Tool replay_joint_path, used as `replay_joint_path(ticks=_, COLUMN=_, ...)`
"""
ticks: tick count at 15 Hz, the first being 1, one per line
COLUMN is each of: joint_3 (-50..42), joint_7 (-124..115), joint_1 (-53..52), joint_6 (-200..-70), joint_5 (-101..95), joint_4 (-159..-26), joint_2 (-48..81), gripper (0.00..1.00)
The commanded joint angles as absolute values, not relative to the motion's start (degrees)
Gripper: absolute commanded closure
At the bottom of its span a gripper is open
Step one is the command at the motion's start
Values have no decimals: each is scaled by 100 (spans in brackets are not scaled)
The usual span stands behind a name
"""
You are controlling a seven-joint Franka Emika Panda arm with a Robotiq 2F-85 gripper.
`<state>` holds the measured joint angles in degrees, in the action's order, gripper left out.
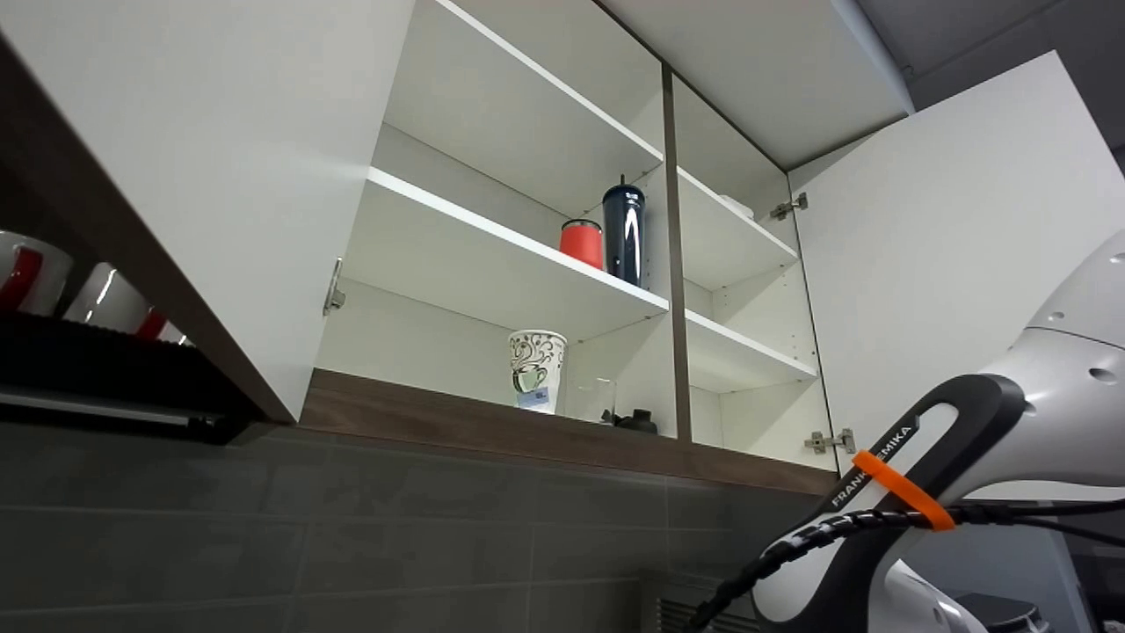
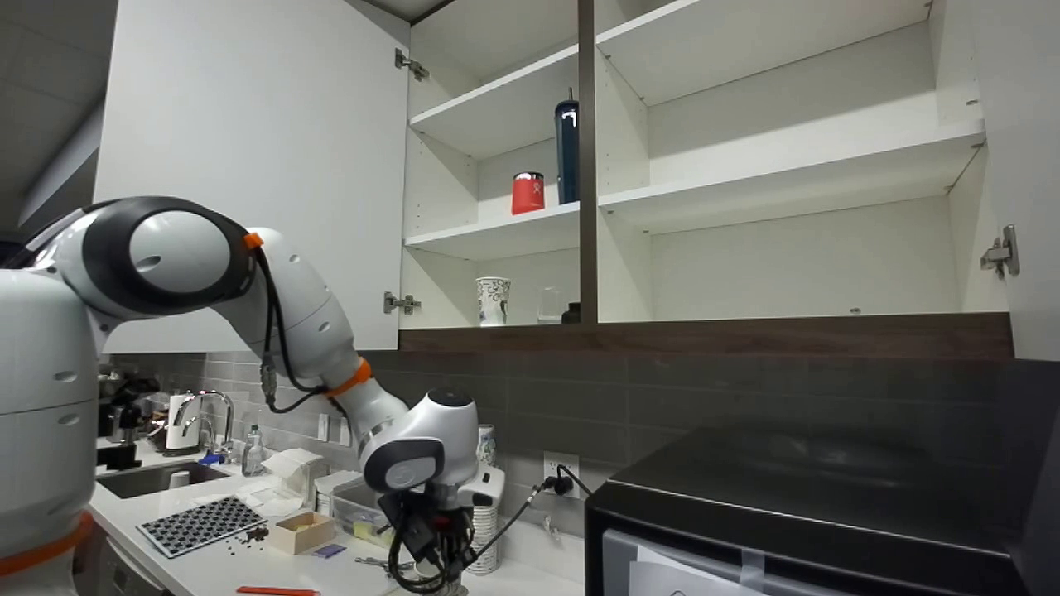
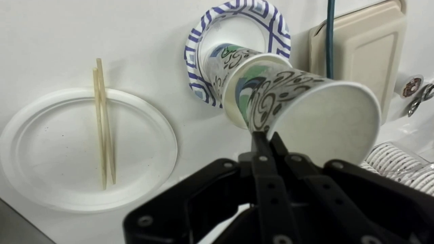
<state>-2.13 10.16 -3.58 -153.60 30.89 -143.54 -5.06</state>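
In the wrist view my gripper [image 3: 268, 137] is shut on the wall of a paper cup [image 3: 288, 98] with a swirl print. One finger is outside the cup and one inside its rim. The cup is tilted, its mouth toward the camera. Its base overlaps the mouth of a similar paper cup [image 3: 230, 62]; I cannot tell whether it is inside or above it. That lower cup stands on a white plate with a blue pattern [image 3: 194, 51]. In an exterior view the wrist [image 2: 435, 451] is low over the counter, and cables largely hide the gripper.
A white plate [image 3: 154, 115] with two chopsticks [image 3: 103, 128] lies left. A tan container [image 3: 364, 51], a teal cable [image 3: 330, 40] and stacked cups [image 3: 393, 162] lie right. A black appliance [image 2: 795, 505] stands beside the arm. Open cabinet shelves [image 1: 501, 233] hang above.
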Motion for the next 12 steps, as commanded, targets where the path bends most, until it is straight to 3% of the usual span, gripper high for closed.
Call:
replay_joint_path(ticks=1, joint_3=-165, joint_7=894, joint_1=-320, joint_6=-15378, joint_5=2992, joint_4=-14271, joint_2=-426, gripper=99)
replay_joint_path(ticks=6, joint_3=-121, joint_7=736, joint_1=-307, joint_6=-15355, joint_5=2816, joint_4=-14116, joint_2=-222, gripper=99)
replay_joint_path(ticks=7, joint_3=-107, joint_7=650, joint_1=-298, joint_6=-15341, joint_5=2735, joint_4=-14078, joint_2=-160, gripper=94)
replay_joint_path(ticks=8, joint_3=-93, joint_7=559, joint_1=-291, joint_6=-15345, joint_5=2645, joint_4=-14056, joint_2=-113, gripper=70)
replay_joint_path(ticks=10, joint_3=-73, joint_7=431, joint_1=-281, joint_6=-15314, joint_5=2517, joint_4=-14006, joint_2=-39, gripper=66)
replay_joint_path(ticks=12, joint_3=-55, joint_7=359, joint_1=-275, joint_6=-15303, joint_5=2446, joint_4=-13976, joint_2=-8, gripper=51)
